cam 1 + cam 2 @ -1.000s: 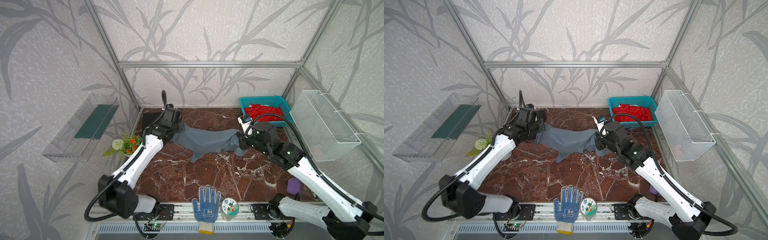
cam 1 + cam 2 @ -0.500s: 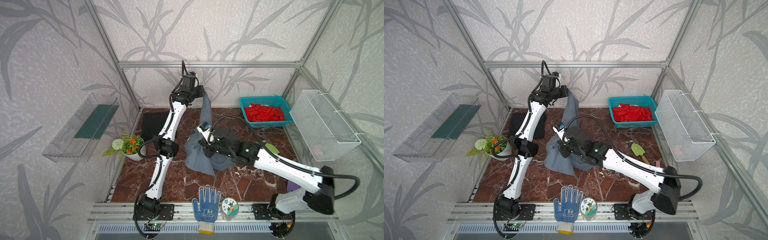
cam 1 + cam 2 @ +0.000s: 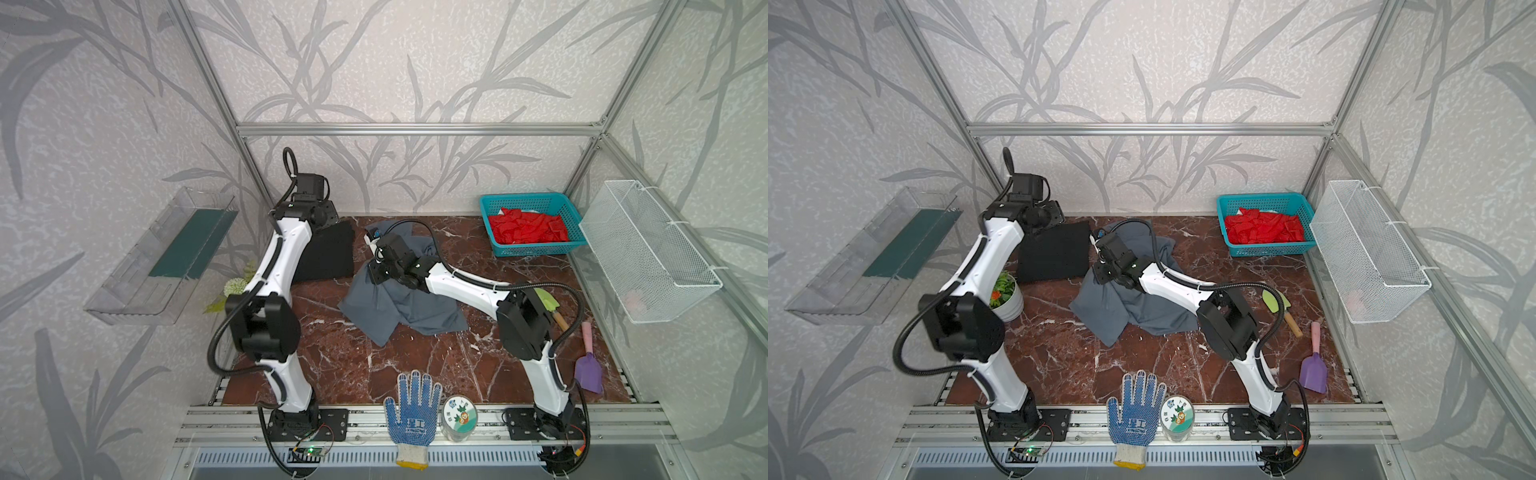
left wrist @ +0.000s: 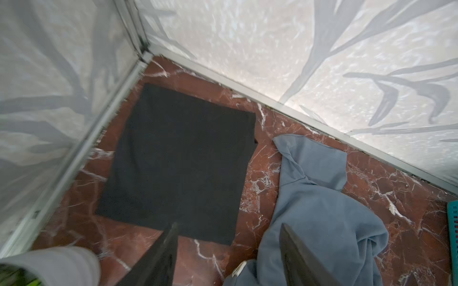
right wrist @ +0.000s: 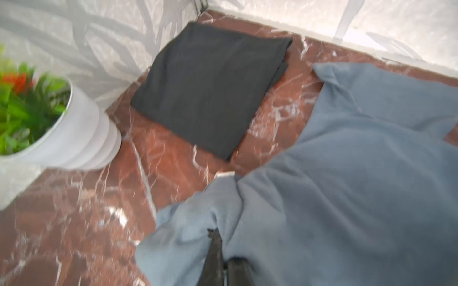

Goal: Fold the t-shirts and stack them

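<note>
Though both top views take in the whole table point(image 3: 357, 365), the left gripper point(image 3: 332, 218), at upper left of the tabletop, is mostly hidden behind its own wrist, so its jaws cannot be judged there. It hangs over the black shirt point(image 3: 328, 257), folded square in the back left corner. At centre frame, the right gripper point(image 3: 376, 276) has its tips buried in the crumpled grey shirt point(image 3: 399, 307). In a top view the left arm covers nearly all of the plant point(image 3: 233, 286). At lower centre, the glove point(image 3: 414, 415) carries a blue printed mark too small to read, and the writing on the tin point(image 3: 459, 417) with its cartoon label is also illegible.

In the left wrist view, the bottom edge cuts off the left gripper's fingers point(image 4: 171, 237), which stand apart with nothing between them. The black shirt fills mid-frame, and the grey one is cropped at lower right.

The right wrist view is blurred. At bottom centre, the jaws are pressed together on a grey fold. The black shirt lies apart at upper centre.
</note>
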`<state>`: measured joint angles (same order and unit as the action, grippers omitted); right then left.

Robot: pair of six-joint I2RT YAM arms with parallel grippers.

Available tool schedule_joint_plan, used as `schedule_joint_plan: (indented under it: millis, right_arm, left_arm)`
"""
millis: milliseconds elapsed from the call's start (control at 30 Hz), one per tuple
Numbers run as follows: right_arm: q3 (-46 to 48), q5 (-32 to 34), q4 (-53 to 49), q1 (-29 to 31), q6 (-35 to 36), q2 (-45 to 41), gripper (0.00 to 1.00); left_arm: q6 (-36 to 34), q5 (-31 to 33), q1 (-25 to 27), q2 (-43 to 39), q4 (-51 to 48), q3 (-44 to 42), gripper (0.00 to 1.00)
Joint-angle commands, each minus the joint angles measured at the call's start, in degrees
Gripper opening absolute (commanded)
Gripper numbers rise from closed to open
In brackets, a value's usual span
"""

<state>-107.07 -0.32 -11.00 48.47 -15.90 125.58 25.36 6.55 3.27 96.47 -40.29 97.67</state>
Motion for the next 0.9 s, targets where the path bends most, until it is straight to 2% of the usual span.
schedule_joint_plan:
  millis: [0,67,167,233,300,400,433,467,533,700,767,867]
  right_arm:
    - [-6.6,-3.62,-2.51,-1.49,-0.24,2.88,0.0]
    - [-6.88,-4.5,-2.79,-1.95,0.37,3.44,0.0]
    - [-3.59,-4.44,-1.2,-2.53,0.52,2.04,0.0]
    - [-0.96,-4.68,0.34,-3.06,0.22,1.08,0.0]
    - [-0.03,-5.58,0.55,-3.76,-0.07,1.12,0.21]
    - [1.95,-6.46,1.75,-4.69,-0.11,0.44,0.55]
    - [3.41,-6.02,2.66,-5.03,-0.03,-0.51,0.63]
    - [5.02,-5.59,3.71,-5.29,0.06,-1.77,0.67]
    - [9.23,-4.44,5.35,-5.96,0.39,-5.54,0.73]
    - [21.63,-0.35,4.25,-8.43,1.87,-17.59,0.75]
    - [27.5,0.78,3.17,-9.72,1.76,-22.78,0.75]
    - [36.18,3.26,0.37,-11.33,1.66,-30.67,0.75]
  left_arm:
    - [1.79,1.2,0.51,-9.93,3.88,-16.31,0.64]
    - [2.89,-4.81,0.59,-16.5,8.3,-27.88,0.63]
    - [3.91,-17.98,0.64,-25.15,18.51,-43.53,0.62]
    - [5.67,-25.37,0.77,-28.03,23.05,-50.02,0.6]
    - [6.37,-28.03,2.03,-28.85,25.43,-53.75,0.59]
    - [5.54,-26.64,6.01,-27.31,28.26,-56.73,0.59]
    - [5.24,-26.4,7.18,-25.88,29.02,-56.82,0.59]
    - [5.23,-26.52,8.13,-24.36,30.05,-56.85,0.58]
    - [6.55,-25.22,10.1,-21.42,32.03,-56.5,0.55]
    - [7.22,-19.95,12.54,-16.98,31.3,-54.9,0.5]
    - [4.61,-18.79,14.06,-16.24,27.25,-53.32,0.49]
    - [0.0,-14.5,19.68,-15.93,18.28,-51.04,0.48]
